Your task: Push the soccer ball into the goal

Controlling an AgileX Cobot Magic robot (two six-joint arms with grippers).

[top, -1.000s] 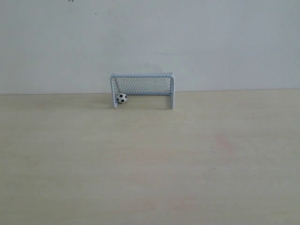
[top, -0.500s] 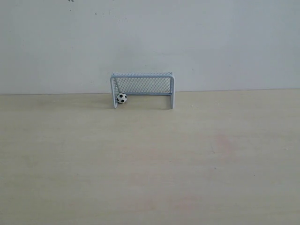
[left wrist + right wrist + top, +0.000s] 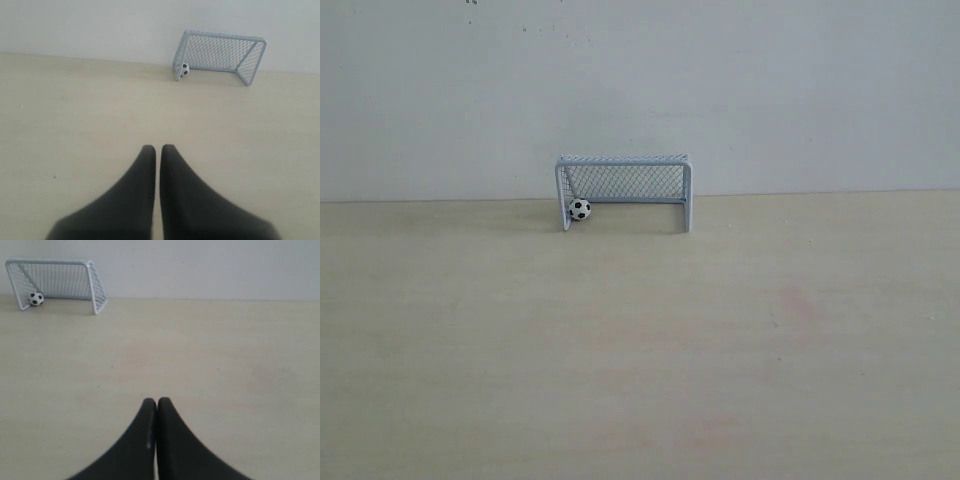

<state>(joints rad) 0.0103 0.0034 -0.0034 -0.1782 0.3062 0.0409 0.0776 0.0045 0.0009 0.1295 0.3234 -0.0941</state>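
Observation:
The small black-and-white soccer ball rests inside the goal, tucked against its left post, at the back of the table by the wall. Both wrist views also catch the soccer ball within the goal. My left gripper is shut with nothing between its black fingers, far back from the goal. My right gripper is shut too, holding nothing, also well away from the goal. Neither gripper shows in the exterior view.
A pale wooden table stretches from the goal toward the camera. A plain light wall stands directly behind the goal.

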